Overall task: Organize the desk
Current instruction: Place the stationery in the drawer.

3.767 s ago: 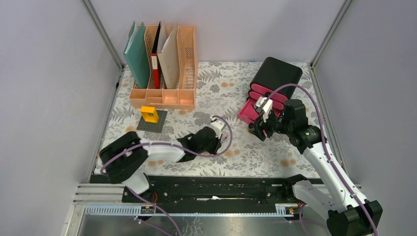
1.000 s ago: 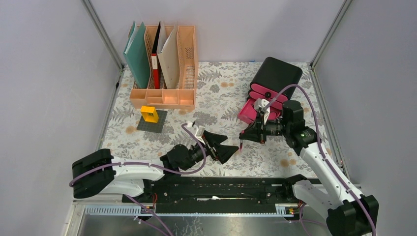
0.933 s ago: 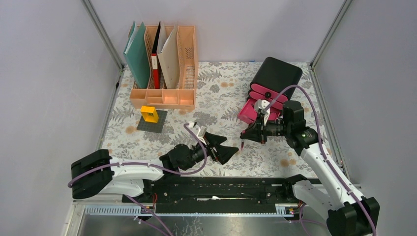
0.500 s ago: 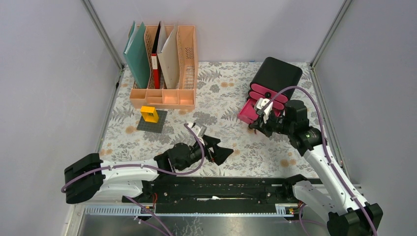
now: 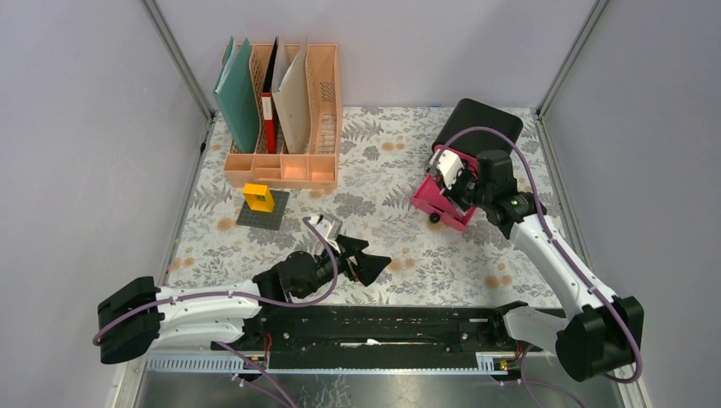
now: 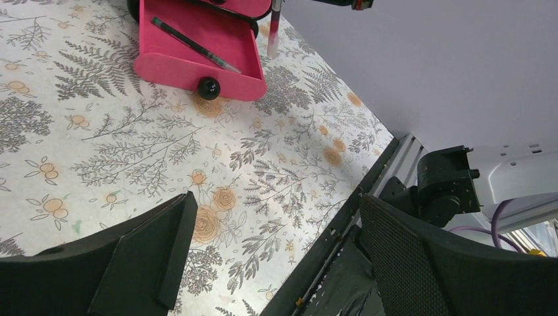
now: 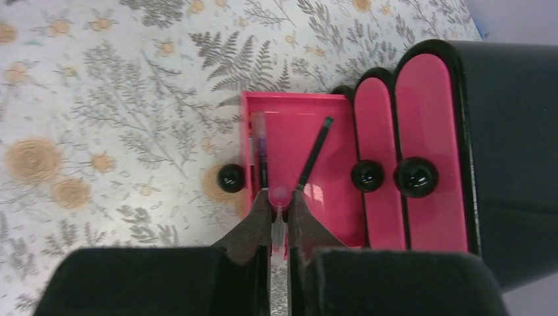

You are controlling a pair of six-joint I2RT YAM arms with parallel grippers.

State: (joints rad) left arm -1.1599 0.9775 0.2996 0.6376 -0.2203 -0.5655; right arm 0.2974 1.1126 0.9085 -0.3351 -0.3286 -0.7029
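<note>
Pink-tipped, the pen [image 7: 279, 195] is sitting clamped in your right end effector [image 7: 279, 205] by the edge of the open pink drawer [image 7: 289, 148], while your left end effector [image 5: 367, 259] is hovering empty with jaws spread wide, low over the floral-cloth bench [image 5: 383, 144] spreading between grey walls [image 5: 85, 127].

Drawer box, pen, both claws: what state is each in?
Bottom drawer, pulled open, two loose pens inside.
Upper drawers, shut.
Right claw, shut on the held pen, above the bottom drawer.
Left claw, open, empty.
</note>
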